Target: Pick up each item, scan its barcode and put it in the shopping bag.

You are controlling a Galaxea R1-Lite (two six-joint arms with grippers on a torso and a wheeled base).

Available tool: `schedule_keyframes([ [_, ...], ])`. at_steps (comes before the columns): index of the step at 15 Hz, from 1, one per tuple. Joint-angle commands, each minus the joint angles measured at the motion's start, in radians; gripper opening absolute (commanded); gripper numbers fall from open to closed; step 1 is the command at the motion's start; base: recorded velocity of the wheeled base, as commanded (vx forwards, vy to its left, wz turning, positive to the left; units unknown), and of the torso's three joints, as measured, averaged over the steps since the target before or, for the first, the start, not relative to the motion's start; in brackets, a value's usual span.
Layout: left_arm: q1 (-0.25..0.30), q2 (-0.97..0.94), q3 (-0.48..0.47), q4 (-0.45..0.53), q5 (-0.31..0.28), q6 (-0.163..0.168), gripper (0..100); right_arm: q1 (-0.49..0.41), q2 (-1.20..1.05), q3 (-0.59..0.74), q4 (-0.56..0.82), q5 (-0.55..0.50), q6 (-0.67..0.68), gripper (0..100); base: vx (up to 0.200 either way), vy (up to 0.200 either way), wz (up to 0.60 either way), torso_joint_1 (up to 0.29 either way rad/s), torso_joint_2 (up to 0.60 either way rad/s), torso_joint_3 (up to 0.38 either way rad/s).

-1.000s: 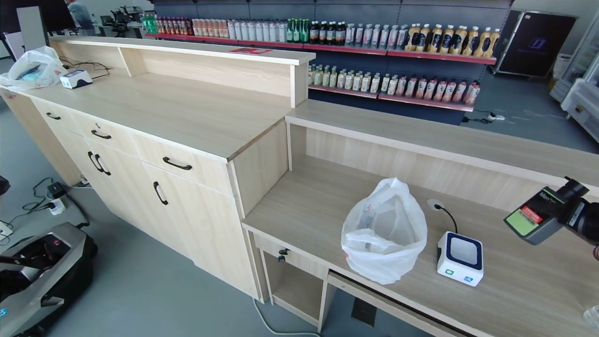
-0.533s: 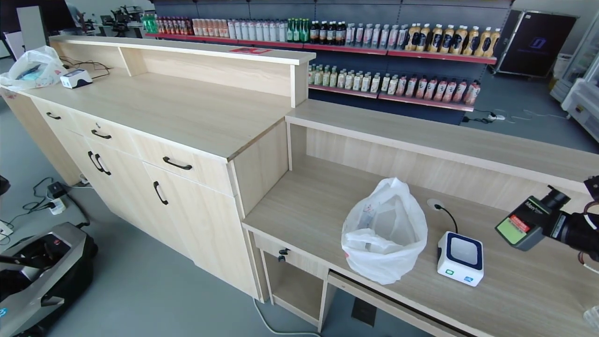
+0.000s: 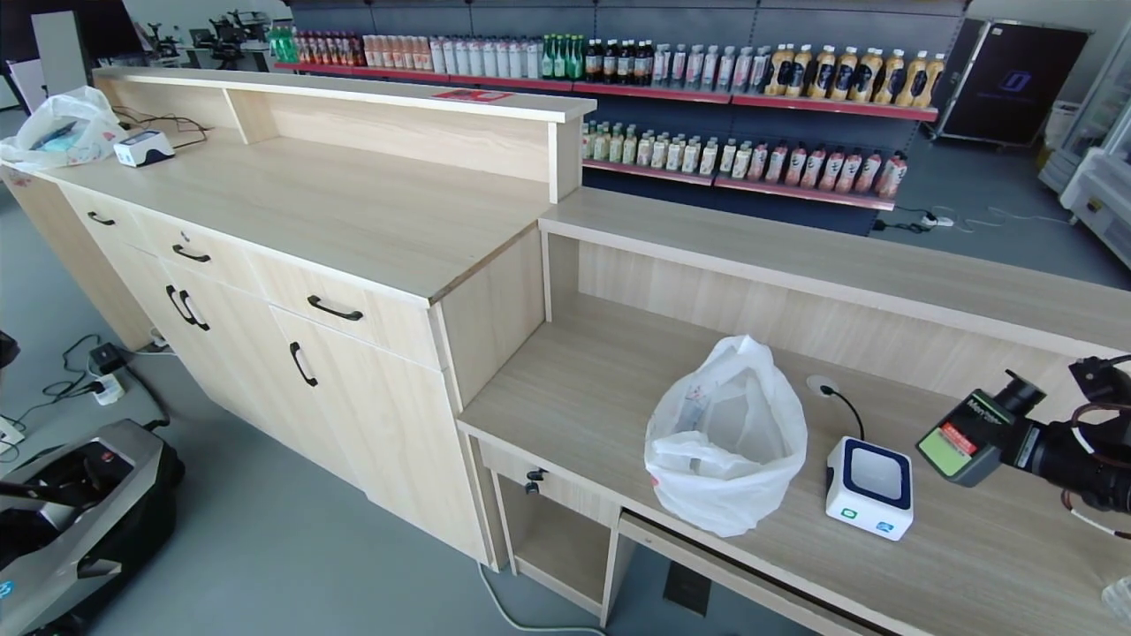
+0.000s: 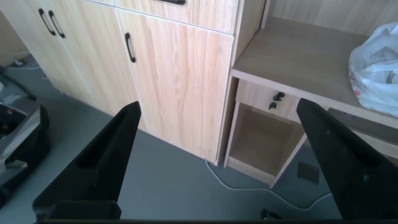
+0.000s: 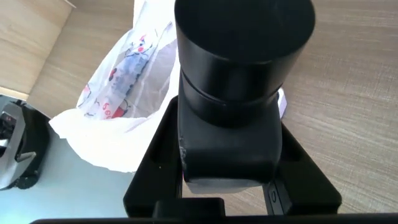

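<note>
Dark grey plastic bottle (image 3: 965, 435) with a black cap, clenched in the right gripper (image 5: 229, 163). Just to its left and lower sits the white square barcode scanner (image 3: 870, 488), with the white plastic shopping bag (image 3: 724, 442) beyond. The left gripper (image 4: 214, 168) is spread wide, holding nothing.
</note>
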Motion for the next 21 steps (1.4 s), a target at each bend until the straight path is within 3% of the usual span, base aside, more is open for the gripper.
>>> schedule_keyframes([
  [1, 0.000, 0.000, 0.000, 0.000, 0.001, 0.000, 100, -0.002, 0.054, 0.006, -0.021, 0.001, -0.008, 0, 0.000, 0.000, 0.00, 0.000, 0.00, 0.000],
  [14, 0.000, 0.000, 0.000, 0.000, 0.001, 0.000, 100, 0.021, 0.160, -0.050, -0.072, 0.031, -0.039, 0, 0.000, 0.000, 0.00, 0.000, 0.00, 0.000],
  [21, 0.000, 0.000, 0.000, 0.000, -0.001, 0.000, 100, 0.080, 0.209, -0.083, -0.118, 0.031, -0.039, 0, 0.000, 0.000, 0.00, 0.000, 0.00, 0.000],
])
